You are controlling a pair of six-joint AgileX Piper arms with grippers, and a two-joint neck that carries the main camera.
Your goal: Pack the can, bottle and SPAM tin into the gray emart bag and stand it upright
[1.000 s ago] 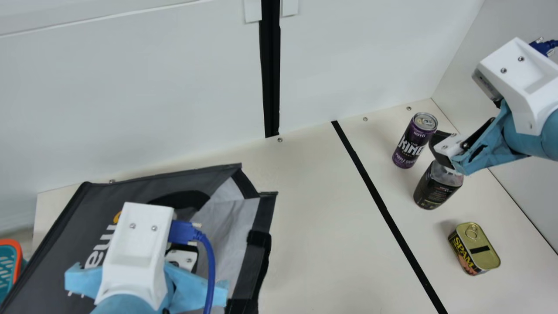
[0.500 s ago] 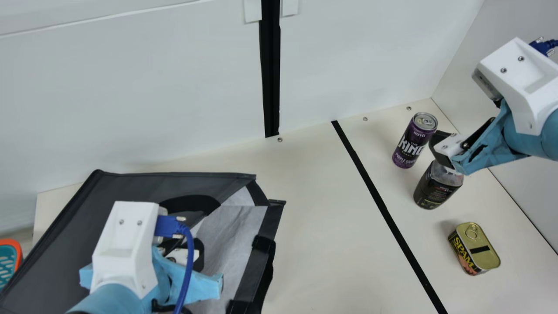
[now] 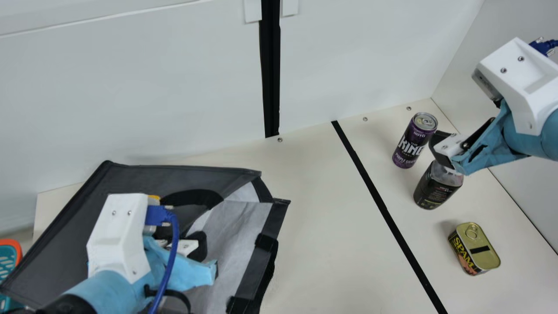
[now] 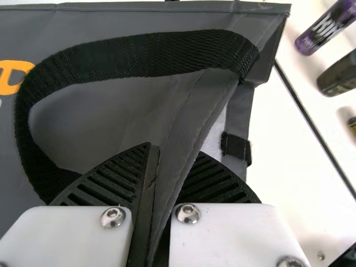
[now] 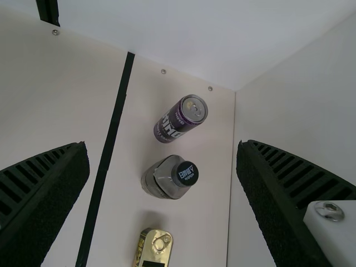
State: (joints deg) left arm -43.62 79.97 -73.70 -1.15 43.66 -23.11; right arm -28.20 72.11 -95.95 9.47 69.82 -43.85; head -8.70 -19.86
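While my left pincer [image 3: 198, 249] grips the orange-lettered gray emart bag [image 3: 135, 176], my right pincer [image 3: 441, 150] gapes wide near the white-lettered can [image 3: 409, 146], print-capped bottle [image 3: 435, 188] and yellow-lettered SPAM tin [image 3: 477, 250].

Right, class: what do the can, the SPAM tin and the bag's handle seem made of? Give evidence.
Can: glossy printed metal, likely aluminium; silvery lid with pull tab.
SPAM tin: shiny gold-coloured metal, exact kind unclear; ring-pull lid catches light.
Handle: matt black webbing, probably synthetic; woven texture shows.
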